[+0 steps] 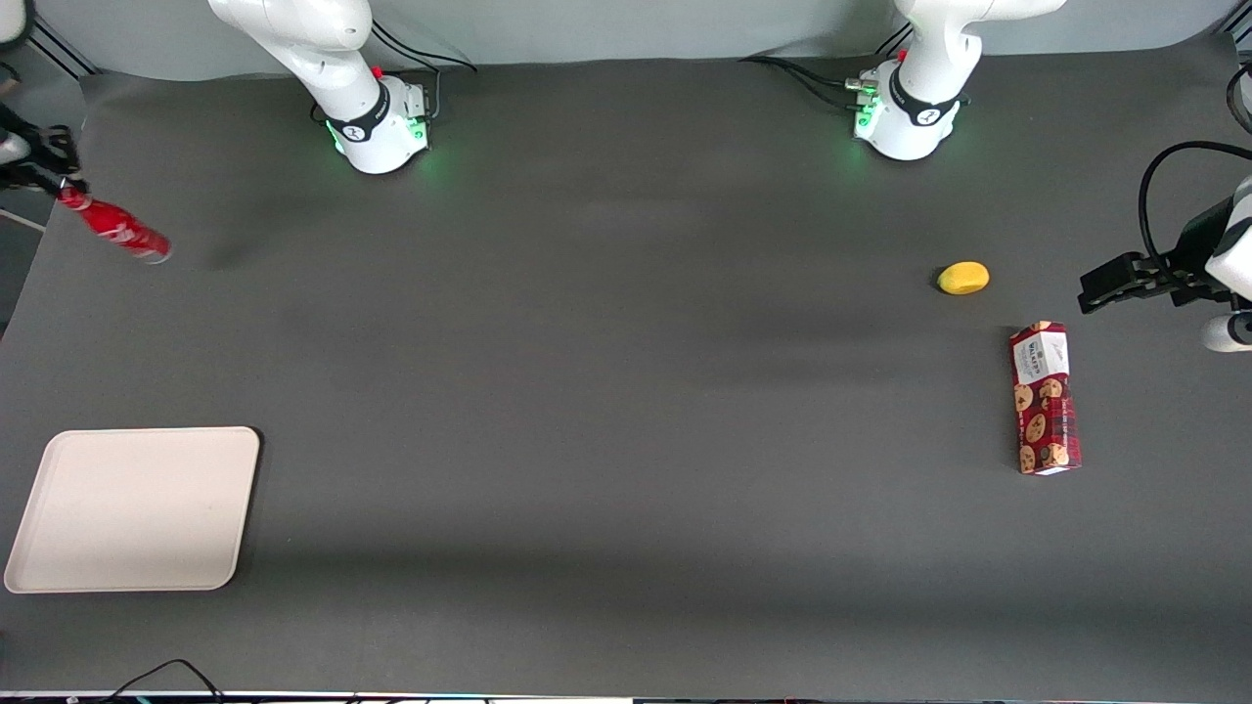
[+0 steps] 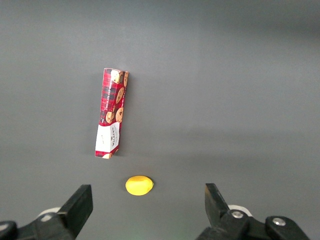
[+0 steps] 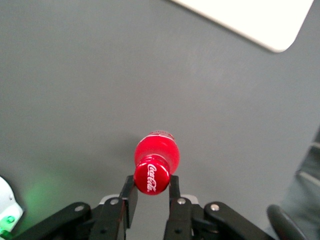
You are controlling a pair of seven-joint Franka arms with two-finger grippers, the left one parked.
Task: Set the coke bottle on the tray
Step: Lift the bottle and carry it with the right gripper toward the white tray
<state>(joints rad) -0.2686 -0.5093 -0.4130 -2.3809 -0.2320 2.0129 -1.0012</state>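
The coke bottle [image 1: 115, 227] hangs tilted in the air at the working arm's end of the table, its silvery base lowest. My right gripper [image 1: 61, 186] is shut on its red cap, and the wrist view shows the coke bottle [image 3: 155, 160] end-on, the cap clamped between the two fingers [image 3: 130, 192] of the gripper [image 3: 151, 187]. The cream-white tray [image 1: 137, 508] lies flat with nothing on it, nearer the front camera than the bottle. A corner of the tray [image 3: 250, 20] shows in the wrist view, apart from the bottle.
A red cookie box [image 1: 1045, 398] and a yellow lemon-like fruit [image 1: 963, 278] lie toward the parked arm's end of the table. Both arm bases [image 1: 381, 122] stand farthest from the front camera. A cable [image 1: 166, 675] crosses the table's front edge.
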